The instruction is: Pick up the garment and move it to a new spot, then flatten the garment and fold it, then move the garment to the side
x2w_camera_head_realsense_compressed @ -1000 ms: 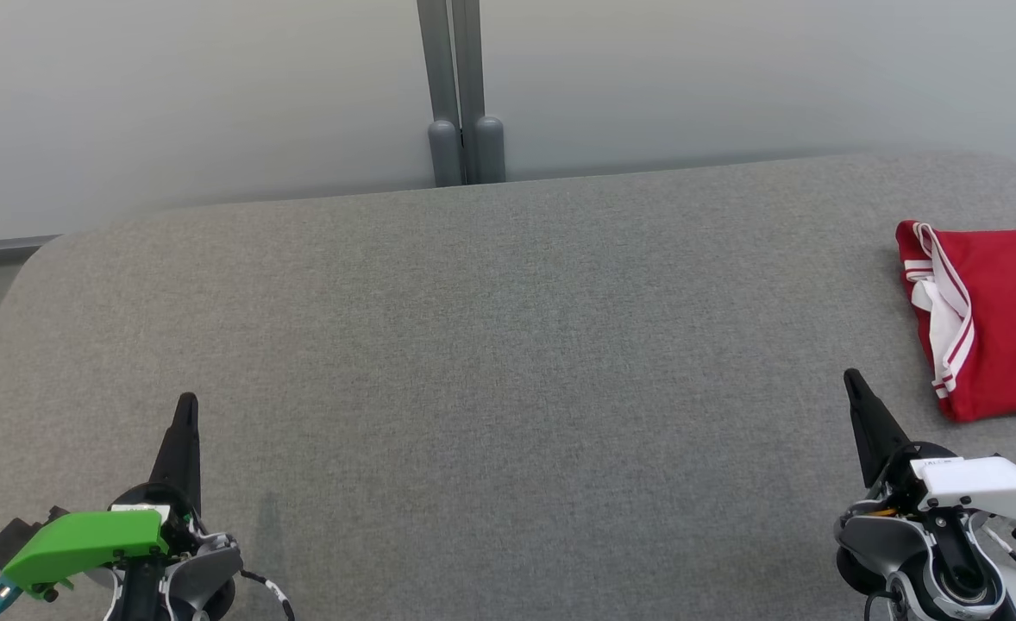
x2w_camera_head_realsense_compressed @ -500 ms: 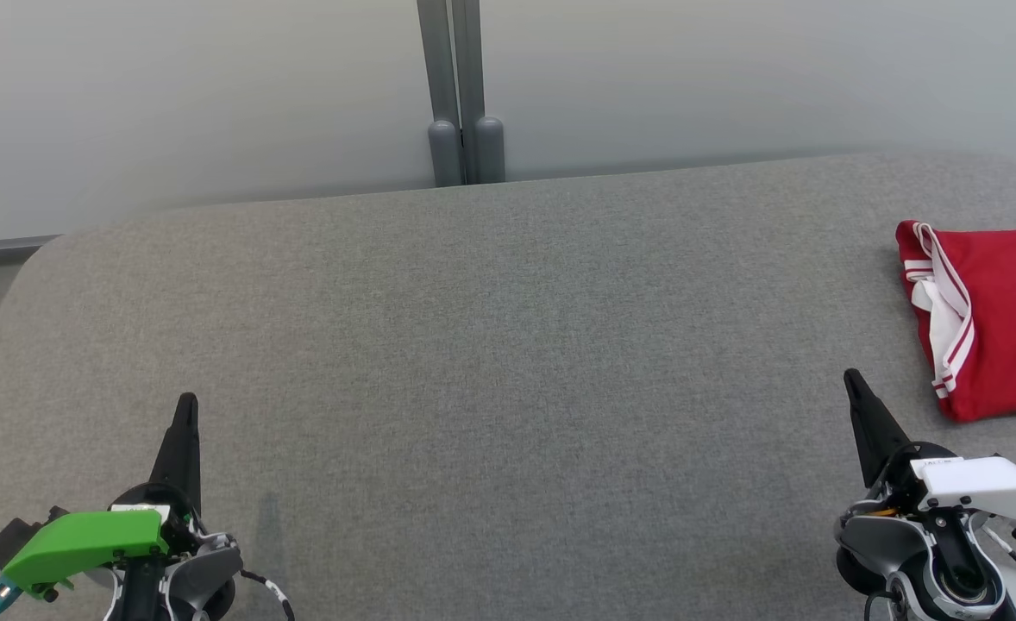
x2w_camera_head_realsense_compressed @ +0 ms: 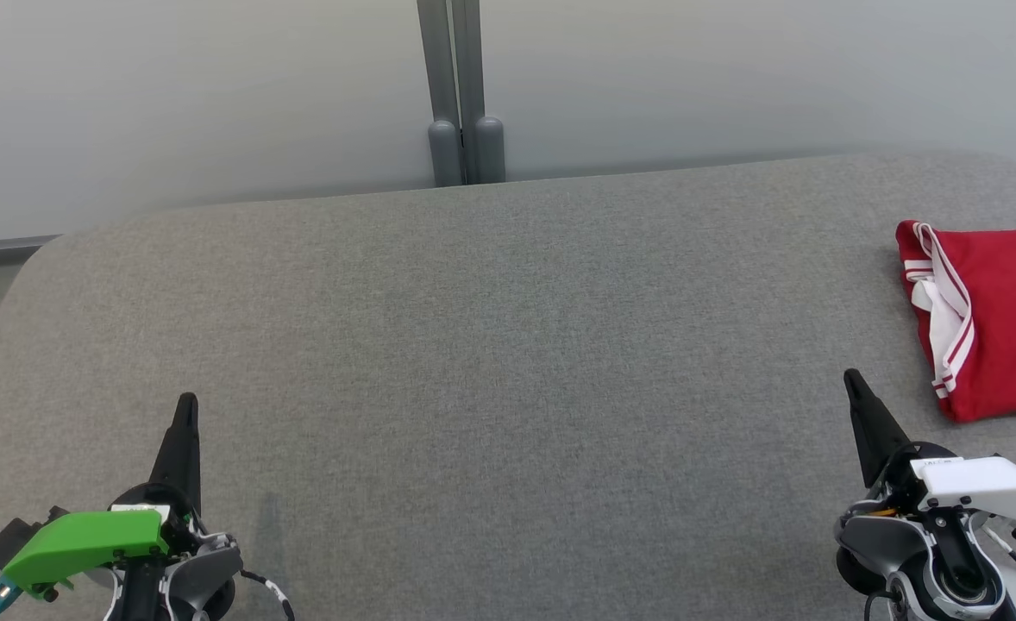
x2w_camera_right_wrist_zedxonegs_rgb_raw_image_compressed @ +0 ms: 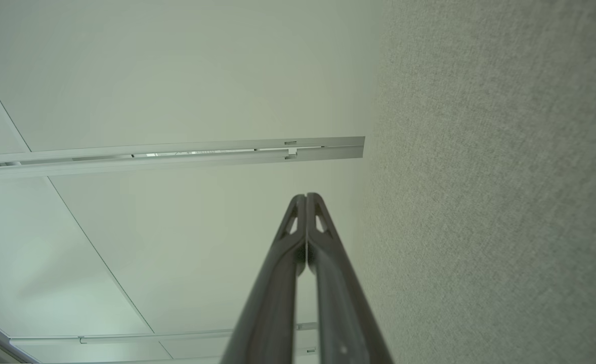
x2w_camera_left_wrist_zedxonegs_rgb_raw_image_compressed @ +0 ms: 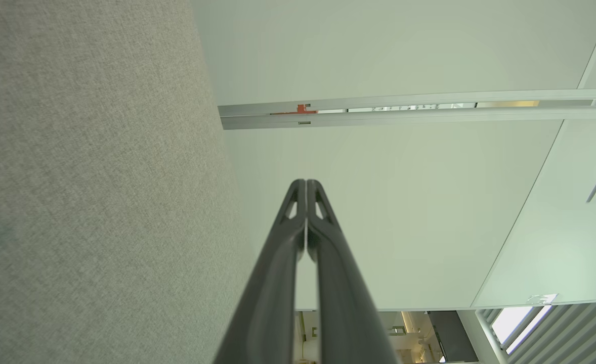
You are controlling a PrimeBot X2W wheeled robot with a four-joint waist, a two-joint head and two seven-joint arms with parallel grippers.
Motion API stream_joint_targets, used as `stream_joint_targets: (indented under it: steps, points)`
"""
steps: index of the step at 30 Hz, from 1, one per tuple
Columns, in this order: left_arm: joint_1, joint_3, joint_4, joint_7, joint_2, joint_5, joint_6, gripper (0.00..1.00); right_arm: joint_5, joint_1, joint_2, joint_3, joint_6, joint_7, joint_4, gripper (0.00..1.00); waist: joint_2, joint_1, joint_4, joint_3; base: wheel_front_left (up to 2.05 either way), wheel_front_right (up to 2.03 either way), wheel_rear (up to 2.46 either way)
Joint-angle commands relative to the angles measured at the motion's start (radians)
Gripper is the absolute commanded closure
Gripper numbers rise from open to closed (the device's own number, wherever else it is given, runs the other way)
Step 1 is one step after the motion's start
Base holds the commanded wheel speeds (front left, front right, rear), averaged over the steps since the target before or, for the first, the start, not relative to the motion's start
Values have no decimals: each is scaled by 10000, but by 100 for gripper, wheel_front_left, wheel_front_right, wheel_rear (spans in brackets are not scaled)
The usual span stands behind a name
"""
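Head view puts the garment (x2w_camera_head_realsense_compressed: pixel 1000 319) at the far right of the desk (x2w_camera_head_realsense_compressed: pixel 508 362). It is a red piece with white striped trim, folded into a compact block, trim edge turned toward the middle and its right part cut off by the frame. Folded and set aside like that, it suggests the task is all but finished (flattening, folding and the move aside all look done). Nearest it, the right gripper (x2w_camera_head_realsense_compressed: pixel 853 379) sits low by the desk's near edge, close to the cloth but not touching, fingers pressed together on nothing. The left gripper (x2w_camera_head_realsense_compressed: pixel 186 405) mirrors it at the other corner, well apart, likewise closed and empty. I take it for a parked pose that keeps both arms clear. Behind the desk, a grey post (x2w_camera_head_realsense_compressed: pixel 460 86) rises against a pale wall.
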State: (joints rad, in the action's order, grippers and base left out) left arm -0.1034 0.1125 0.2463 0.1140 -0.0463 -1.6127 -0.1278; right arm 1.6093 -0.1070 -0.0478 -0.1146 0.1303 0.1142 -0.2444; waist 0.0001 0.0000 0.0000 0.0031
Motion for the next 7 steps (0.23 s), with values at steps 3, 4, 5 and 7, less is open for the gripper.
stream_joint_targets:
  steps: [3,4,5,7]
  points:
    - [-126,29,-19,33,-73,-10,-55,100,69,-51,-46,8,7,36,-16,100,-1,0,0,0,0,0,0]
    - [-126,29,-19,32,-73,-10,-55,100,69,-51,-46,8,7,36,-16,100,-1,0,0,0,0,0,0]
    - [-126,29,-19,32,-73,-8,-55,100,69,-51,-46,9,7,35,-16,100,-1,0,0,0,0,0,0]
    - [-126,29,-20,32,-73,-10,-54,100,69,-51,-46,9,7,35,-16,100,-1,0,0,0,0,0,0]
